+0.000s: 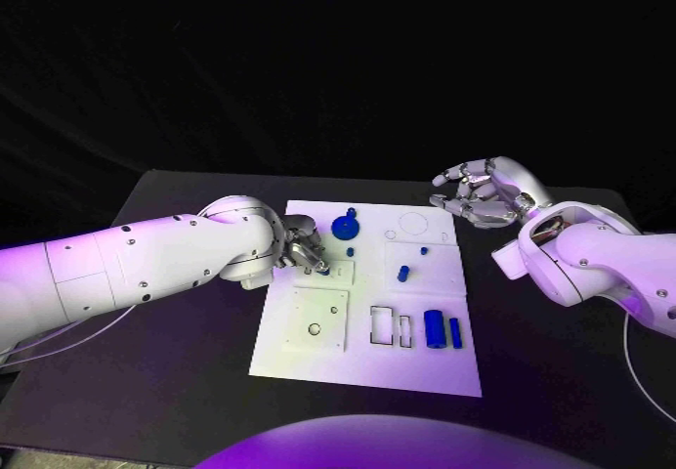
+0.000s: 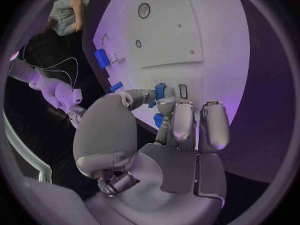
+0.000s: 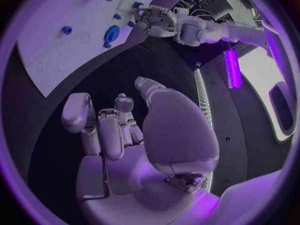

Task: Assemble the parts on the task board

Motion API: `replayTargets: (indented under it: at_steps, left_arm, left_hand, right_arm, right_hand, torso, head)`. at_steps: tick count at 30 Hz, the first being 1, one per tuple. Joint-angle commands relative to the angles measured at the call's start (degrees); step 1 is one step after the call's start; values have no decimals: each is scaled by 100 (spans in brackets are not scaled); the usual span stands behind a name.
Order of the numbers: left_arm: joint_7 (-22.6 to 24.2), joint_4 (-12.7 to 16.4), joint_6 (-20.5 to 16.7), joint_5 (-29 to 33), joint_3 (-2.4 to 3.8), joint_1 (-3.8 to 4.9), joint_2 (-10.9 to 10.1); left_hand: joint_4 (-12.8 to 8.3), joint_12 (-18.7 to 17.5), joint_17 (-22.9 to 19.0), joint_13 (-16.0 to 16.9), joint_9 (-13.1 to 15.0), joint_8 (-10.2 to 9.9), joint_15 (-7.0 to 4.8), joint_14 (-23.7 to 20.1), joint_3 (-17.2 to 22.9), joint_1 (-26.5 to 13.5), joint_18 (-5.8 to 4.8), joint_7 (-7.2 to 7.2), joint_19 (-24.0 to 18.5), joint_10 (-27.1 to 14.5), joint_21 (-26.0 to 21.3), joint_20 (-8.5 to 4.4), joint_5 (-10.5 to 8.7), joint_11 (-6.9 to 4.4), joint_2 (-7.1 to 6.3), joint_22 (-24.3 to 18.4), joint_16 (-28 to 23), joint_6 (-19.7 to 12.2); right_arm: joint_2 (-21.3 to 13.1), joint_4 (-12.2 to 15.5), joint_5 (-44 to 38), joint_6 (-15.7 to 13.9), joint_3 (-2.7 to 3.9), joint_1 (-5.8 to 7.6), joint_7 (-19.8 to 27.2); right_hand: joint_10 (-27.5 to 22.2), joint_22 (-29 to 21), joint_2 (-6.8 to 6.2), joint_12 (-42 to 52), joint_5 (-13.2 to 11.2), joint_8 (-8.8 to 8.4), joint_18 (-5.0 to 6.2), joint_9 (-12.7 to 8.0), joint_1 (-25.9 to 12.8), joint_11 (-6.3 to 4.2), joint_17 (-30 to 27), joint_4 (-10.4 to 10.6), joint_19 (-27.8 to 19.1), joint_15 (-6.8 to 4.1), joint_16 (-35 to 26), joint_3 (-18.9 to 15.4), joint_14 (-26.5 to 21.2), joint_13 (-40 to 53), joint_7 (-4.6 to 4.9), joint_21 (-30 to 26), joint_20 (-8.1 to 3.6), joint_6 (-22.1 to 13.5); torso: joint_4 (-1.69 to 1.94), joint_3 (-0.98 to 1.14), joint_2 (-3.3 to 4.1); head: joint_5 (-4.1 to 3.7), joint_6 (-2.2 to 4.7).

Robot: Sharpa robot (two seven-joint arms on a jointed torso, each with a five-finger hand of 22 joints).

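Black table [image 1: 169, 391] carries everything, with the white task board [image 1: 324, 366] lying flat at its middle. Both white arms reach in from the sides. The left hand [image 1: 300, 246] sits over the board's left edge, its fingers curled in around a small blue part [image 2: 160, 91] (the left wrist view shows the blue piece pinched between thumb and fingertip, close over the board). The right hand [image 1: 486, 192] hangs above the bare table just beyond the board's far right corner, fingers apart and holding nothing.

On the board, a raised white plate [image 1: 316, 318] with a small round hole lies in the near left half. Two blue blocks [image 1: 443, 330] stand side by side near the right edge, just beside an outlined rectangular slot [image 1: 382, 325]. A round blue disc [image 1: 345, 230] rests at the far end, close to the left hand's fingers, and a small blue peg [image 1: 403, 273] stands near the board's middle, apart from the rest.
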Motion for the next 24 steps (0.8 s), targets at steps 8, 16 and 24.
replayTargets:
  at_steps: [8,16,24]
  left_arm:
    - [10,-8,129,10,-3,-2,76]
    - [11,-42,165,15,-3,-1,105]
    - [9,-78,193,17,-3,-1,130]
  left_hand:
    - [-680,61,17,46,949,128,-74,46,571,-170,-96,-244,78,140,23,-45,-48,-57,139,57,-25,204]
    - [-599,58,24,35,949,145,-87,48,437,-228,-99,-265,88,160,16,-59,-73,-73,178,62,-24,215]
    - [-456,53,27,23,927,145,-99,48,181,-313,-101,-287,101,171,3,-73,-82,-87,225,64,-28,237]
  right_arm:
    - [5,-1,-16,47,0,-7,14]
    - [15,-11,-14,50,-1,-11,15]
    - [16,-12,-12,49,-2,-15,19]
  right_hand:
    - [-48,-7,23,-14,50,35,75,11,-68,-5,-9,62,-27,6,-32,-4,37,-4,-11,-24,8,-21]
    - [-50,-14,29,-15,56,37,77,12,-76,-4,-11,74,-30,6,-34,-4,37,-9,-11,-34,7,-21]
    - [-50,-14,29,-15,56,37,77,12,-76,-4,-11,74,-30,6,-34,-4,37,-9,-11,-34,7,-21]
  torso:
    - [-5,0,-1]
    - [1,0,-1]
    - [0,-2,-1]
  head:
    - [-16,4]
    - [-15,-1]
    - [-23,3]
